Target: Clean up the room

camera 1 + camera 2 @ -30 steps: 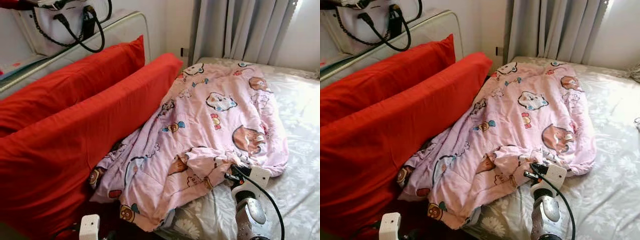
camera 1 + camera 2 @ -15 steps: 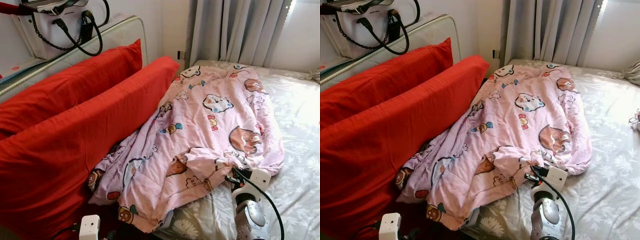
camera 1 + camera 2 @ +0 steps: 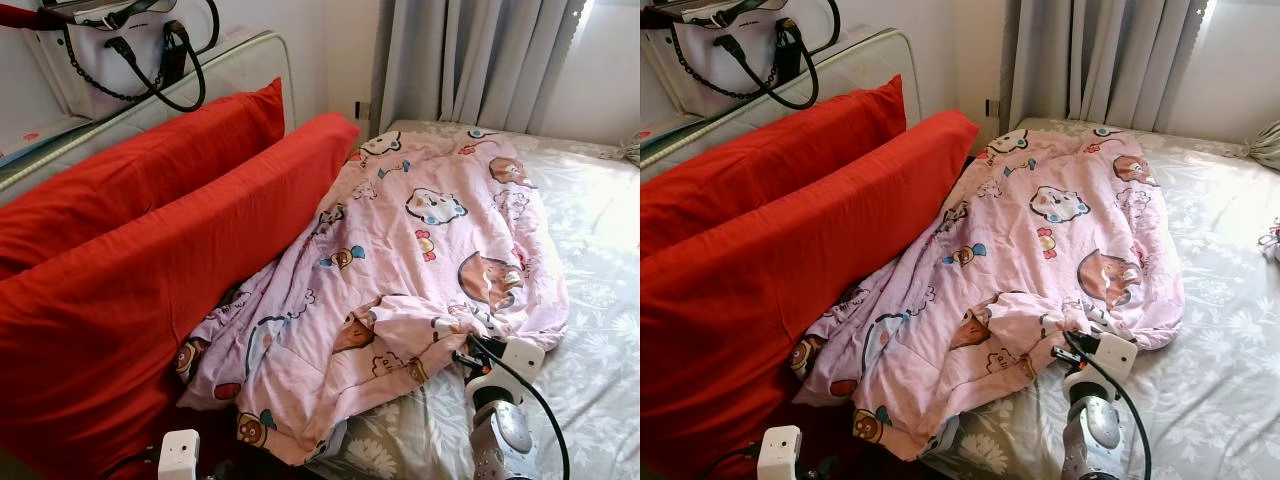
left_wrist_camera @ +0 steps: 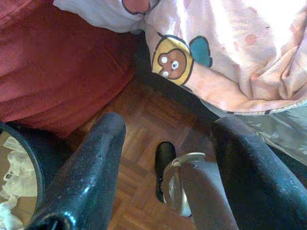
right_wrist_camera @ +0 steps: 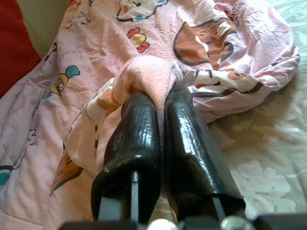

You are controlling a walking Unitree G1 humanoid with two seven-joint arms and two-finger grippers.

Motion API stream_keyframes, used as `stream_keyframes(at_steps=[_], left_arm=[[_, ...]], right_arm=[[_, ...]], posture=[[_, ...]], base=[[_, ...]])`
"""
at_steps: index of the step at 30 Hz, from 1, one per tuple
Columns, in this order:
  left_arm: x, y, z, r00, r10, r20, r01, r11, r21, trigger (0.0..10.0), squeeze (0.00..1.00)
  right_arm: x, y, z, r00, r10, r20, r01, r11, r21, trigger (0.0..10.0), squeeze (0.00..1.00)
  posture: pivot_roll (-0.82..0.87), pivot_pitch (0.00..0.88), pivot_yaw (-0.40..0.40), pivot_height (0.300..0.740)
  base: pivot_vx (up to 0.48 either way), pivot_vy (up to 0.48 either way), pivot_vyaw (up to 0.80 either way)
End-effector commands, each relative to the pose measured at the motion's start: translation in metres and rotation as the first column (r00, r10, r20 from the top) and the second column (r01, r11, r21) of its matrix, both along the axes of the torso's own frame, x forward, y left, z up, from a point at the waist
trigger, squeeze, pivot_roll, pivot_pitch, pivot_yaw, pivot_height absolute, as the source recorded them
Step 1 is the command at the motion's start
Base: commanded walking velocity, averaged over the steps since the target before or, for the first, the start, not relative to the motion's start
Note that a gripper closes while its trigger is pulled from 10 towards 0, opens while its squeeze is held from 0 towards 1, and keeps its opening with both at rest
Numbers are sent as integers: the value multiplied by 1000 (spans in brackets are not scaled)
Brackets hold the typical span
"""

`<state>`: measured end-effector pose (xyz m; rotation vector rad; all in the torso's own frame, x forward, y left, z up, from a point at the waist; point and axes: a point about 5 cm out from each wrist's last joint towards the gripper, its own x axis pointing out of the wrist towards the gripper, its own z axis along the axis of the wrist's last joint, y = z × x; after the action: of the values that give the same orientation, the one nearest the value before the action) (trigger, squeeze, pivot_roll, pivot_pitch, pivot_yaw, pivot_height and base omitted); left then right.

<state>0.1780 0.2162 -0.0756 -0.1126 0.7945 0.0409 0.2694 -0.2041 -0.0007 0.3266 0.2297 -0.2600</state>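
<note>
Clenched on a fold of the pink quilt (image 5: pixel 158 79), the right gripper (image 5: pixel 160 103) has the cloth bunched between its fingers, the rest spreading ahead over the bed (image 3: pixel 600 380) beside the red pillows (image 3: pixel 150 270). Left gripper (image 4: pixel 165 158) hangs released above the wooden floor (image 4: pixel 139 124). Being soft and light, the quilt will likely sag; an edge or corner seems better to hold.

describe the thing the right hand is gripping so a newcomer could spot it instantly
On the bed, beside two big red pillows, lies a rumpled pink quilt printed with cartoon animals. The right hand pinches a fold at its near edge. It is the only patterned pink fabric there.
</note>
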Motion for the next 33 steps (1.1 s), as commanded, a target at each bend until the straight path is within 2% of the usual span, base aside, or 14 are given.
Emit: stream_keyframes(at_steps=[1,16,20,26,33], left_arm=[[-7,1,-3,1000,-3,-22,3,1000,6,10000,0],[-4,1,-2,1000,-6,-14,6,1000,20,10000,0],[4,-7,-1,1000,-11,-13,11,1000,18,10000,0],[7,-11,0,1000,-16,-12,16,1000,14,10000,0],[7,-13,-1,1000,-19,-18,19,1000,4,10000,0]], right_arm=[[3,-1,4,1000,-14,16,14,1000,-9,10000,0],[4,-4,4,1000,-26,10,27,1000,-14,10000,0],[4,-6,5,999,-46,13,46,999,-18,10000,0],[4,-5,6,999,-34,15,34,999,-19,10000,0],[-1,18,-3,995,101,-16,-101,995,-2,10000,0]], posture=[[61,0,52,740],[75,0,47,740],[75,0,48,740],[74,0,47,740],[70,7,47,740]], base=[[0,-255,0],[-232,-316,0],[-245,-347,0],[-247,-350,0],[-283,-295,0]])
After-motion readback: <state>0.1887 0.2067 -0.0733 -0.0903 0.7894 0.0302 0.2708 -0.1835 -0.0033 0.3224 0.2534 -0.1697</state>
